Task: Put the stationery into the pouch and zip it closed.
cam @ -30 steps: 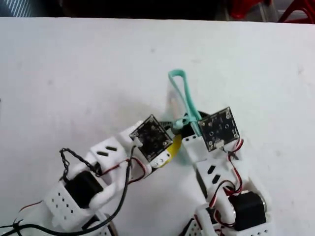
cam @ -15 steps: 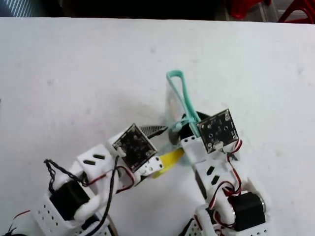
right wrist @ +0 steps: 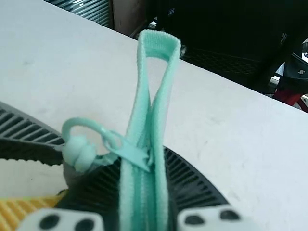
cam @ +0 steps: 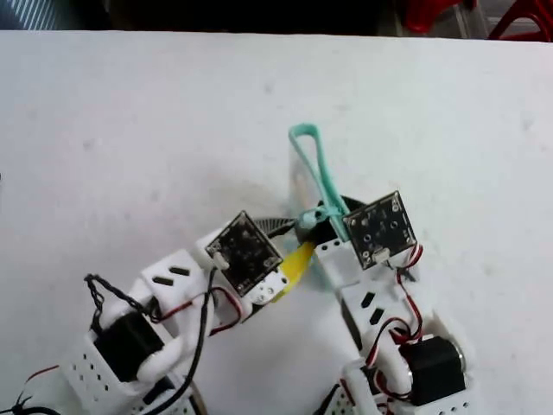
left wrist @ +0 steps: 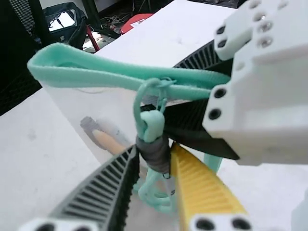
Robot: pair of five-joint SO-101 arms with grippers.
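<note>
We see soft clear-walled plastic pouch with mint fabric zip band (cam: pixel 313 169) standing on edge mid-table (cam: pixel 130 130). We judge it light and floppy, best held at band end and pull.

Right gripper (right wrist: pixel 144 168) pinches pouch's 6 o'clock end. Left gripper (left wrist: pixel 155 161), from 7 o'clock, is clamped on mint rubber zip pull (left wrist: pixel 153 126).

Inside: possibly pencil (left wrist: pixel 103 137), wall blurs it.

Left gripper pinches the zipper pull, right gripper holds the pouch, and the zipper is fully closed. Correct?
The zipper is not fully closed: the right wrist view shows its tapes gaping beyond the slider. The left gripper does pinch the zipper pull; the right gripper holds the pouch.
</note>
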